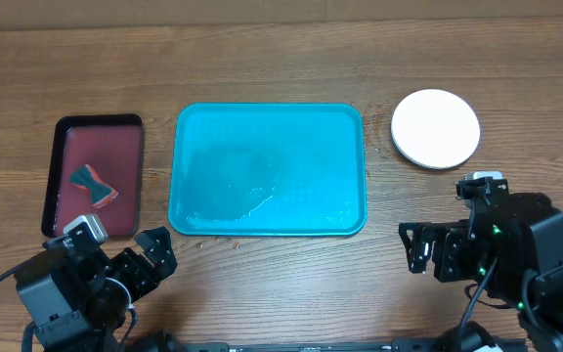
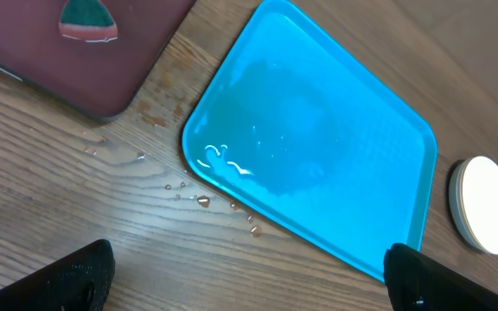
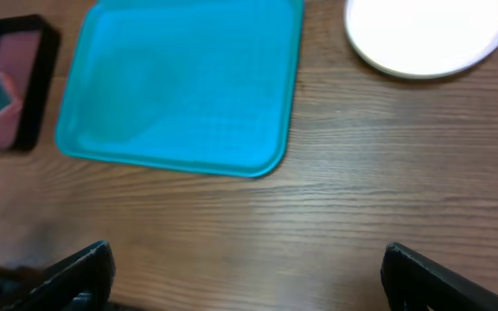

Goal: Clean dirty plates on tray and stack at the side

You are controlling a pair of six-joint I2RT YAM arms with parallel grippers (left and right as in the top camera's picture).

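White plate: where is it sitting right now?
In the overhead view the white plate lies on the bare table at the right, just past the teal tray's upper right corner and off it.

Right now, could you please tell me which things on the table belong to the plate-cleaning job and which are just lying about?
Part of the job: teal tray, wet and holding no plates; white plate, on the table beside it; dark red tray; small teal-and-red piece in it, possibly a wiper.
Lying about: water droplets on the wood.
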